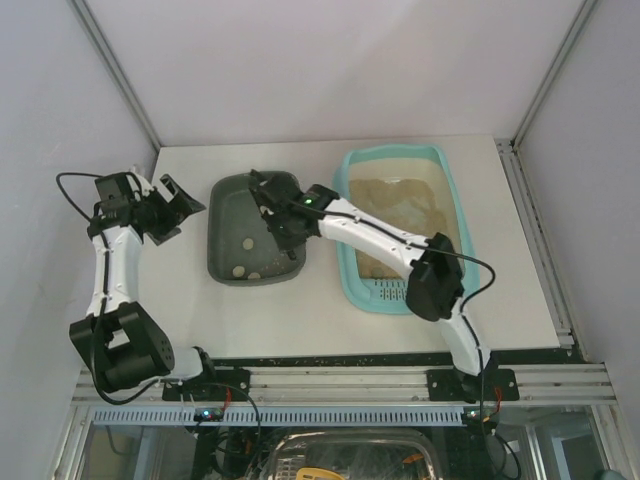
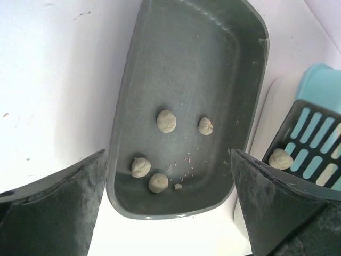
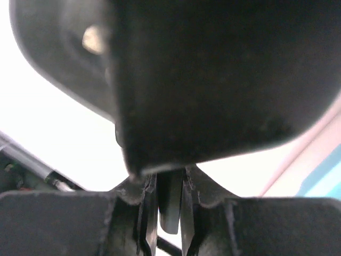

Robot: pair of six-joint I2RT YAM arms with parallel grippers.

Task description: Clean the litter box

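While poised over the right half of the dark grey tray (image 1: 215, 240): right end effector (image 1: 275, 215), fingers clamped tight on the thin handle of a slotted scoop (image 2: 303, 154), one pale clump (image 2: 281, 159) lying on the slots. Position of litter box (image 1: 395, 152): turquoise, on the surface (image 1: 300, 320) just right of the grey tray, beside it and not touching; long axis running near to far, slotted grille (image 1: 390, 292) at the near end, tan litter (image 1: 400, 205) filling the rest. Bearing from right end effector to litter box: directly right, across the tray's right rim and the box's left rim; right arm laid slantwise over the box from its near right part to the middle of its left rim, hence the nearer arm by far. Position of left end effector (image 1: 178, 212): jaws spread wide, holding nothing, hovering left of the grey tray, well apart from the litter box, tray in between. Grey tray contents: four rounded clumps (image 2: 167, 121) plus a small crumb. Judged step: tipping of the loaded scoop into the grey tray, then a rightward pass along the box's length for further clumps; none discernible in the litter from above.
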